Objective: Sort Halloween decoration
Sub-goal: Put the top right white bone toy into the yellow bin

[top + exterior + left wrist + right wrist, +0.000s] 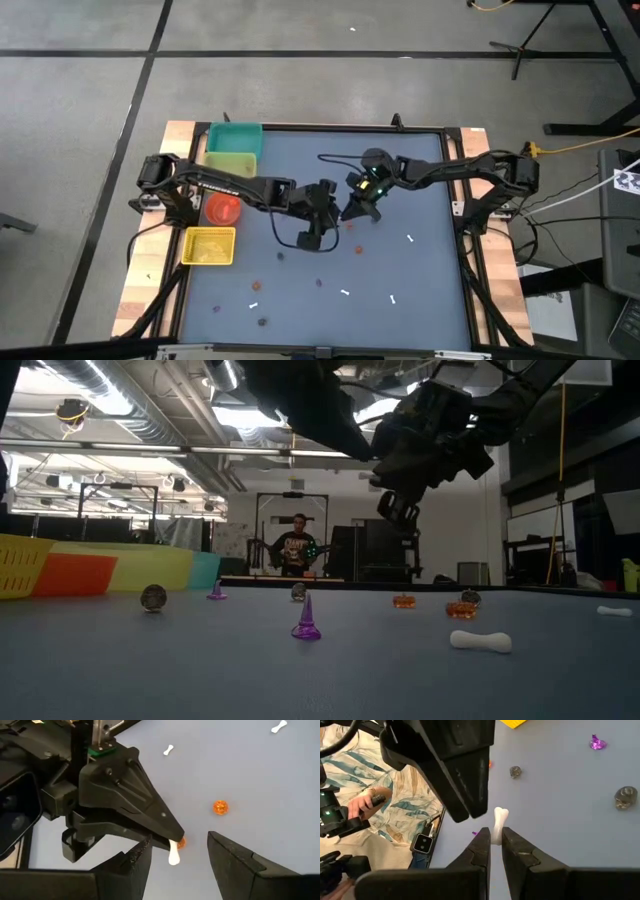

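**A:** Over the middle of the table [420,290], what is the right gripper [495,842] doing?

**B:** It is pinched almost closed on a white bone [498,824]. The left wrist view shows that bone sticking out past the fingertips, held above the mat.

**A:** And the left gripper [179,857]?

**B:** Just beside the right one, a little to its left. Its fingers stand wide apart and hold nothing; the bone hangs between them, touching neither as far as I can see.

**A:** Where are the other trinkets?

**B:** Scattered on the mat. An orange pumpkin [220,807] lies near the grippers, with a second orange piece [181,842] half hidden behind the bone. More white bones [410,238] lie to the right and nearer the front edge. From table height I see a purple cone [306,622], a grey ball [153,597] and another bone [481,641].

**A:** The bins?

**B:** At the far left of the table: teal bin [236,136] farthest, then a yellow-green tray [232,164], red cup [223,208] and yellow bin [209,246] nearest.

**A:** Any writing or labels?

**B:** None I can read. A person [296,551] stands in the room beyond.
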### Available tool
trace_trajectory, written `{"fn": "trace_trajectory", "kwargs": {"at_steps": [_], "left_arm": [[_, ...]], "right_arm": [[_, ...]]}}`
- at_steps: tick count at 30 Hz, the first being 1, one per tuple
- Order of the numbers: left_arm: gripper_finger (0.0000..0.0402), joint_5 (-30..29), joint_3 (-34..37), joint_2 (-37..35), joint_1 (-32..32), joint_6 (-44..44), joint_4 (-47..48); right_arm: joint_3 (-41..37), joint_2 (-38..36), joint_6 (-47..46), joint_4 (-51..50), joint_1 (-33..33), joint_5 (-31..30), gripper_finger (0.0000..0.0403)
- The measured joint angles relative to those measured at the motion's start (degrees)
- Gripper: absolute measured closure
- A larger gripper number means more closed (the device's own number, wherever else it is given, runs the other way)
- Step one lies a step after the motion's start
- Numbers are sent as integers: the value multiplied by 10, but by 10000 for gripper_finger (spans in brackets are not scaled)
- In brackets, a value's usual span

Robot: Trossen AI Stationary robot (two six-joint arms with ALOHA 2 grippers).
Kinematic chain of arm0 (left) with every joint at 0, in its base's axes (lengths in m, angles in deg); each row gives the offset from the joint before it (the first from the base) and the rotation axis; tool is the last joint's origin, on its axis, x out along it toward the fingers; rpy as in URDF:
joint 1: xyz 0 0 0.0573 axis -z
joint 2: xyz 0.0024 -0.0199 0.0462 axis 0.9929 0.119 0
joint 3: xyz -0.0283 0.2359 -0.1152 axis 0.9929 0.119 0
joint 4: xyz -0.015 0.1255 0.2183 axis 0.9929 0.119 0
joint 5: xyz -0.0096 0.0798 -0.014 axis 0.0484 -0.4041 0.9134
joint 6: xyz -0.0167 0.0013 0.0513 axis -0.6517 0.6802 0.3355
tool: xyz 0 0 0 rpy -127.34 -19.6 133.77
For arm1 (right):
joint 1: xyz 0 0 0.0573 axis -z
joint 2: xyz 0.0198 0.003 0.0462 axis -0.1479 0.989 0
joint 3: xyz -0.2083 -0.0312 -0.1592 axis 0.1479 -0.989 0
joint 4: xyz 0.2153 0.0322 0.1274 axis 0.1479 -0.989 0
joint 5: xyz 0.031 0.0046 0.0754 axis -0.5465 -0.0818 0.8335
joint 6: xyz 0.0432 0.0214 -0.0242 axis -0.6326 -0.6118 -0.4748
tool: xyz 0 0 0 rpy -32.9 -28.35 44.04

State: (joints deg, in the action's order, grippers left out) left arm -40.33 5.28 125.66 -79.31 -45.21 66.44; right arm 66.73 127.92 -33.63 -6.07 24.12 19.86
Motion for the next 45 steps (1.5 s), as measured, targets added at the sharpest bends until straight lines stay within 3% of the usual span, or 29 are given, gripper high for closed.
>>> {"fn": "trace_trajectory", "kwargs": {"at_steps": [8,29,45], "left_arm": [[228,-53,0,0,8,0,8],[229,-56,0,0,8,0,8],[309,-69,0,0,8,0,8]], "right_arm": [[0,0,2,28,0,25,370],[0,0,2,57,0,36,370],[0,0,2,57,0,37,370]]}}
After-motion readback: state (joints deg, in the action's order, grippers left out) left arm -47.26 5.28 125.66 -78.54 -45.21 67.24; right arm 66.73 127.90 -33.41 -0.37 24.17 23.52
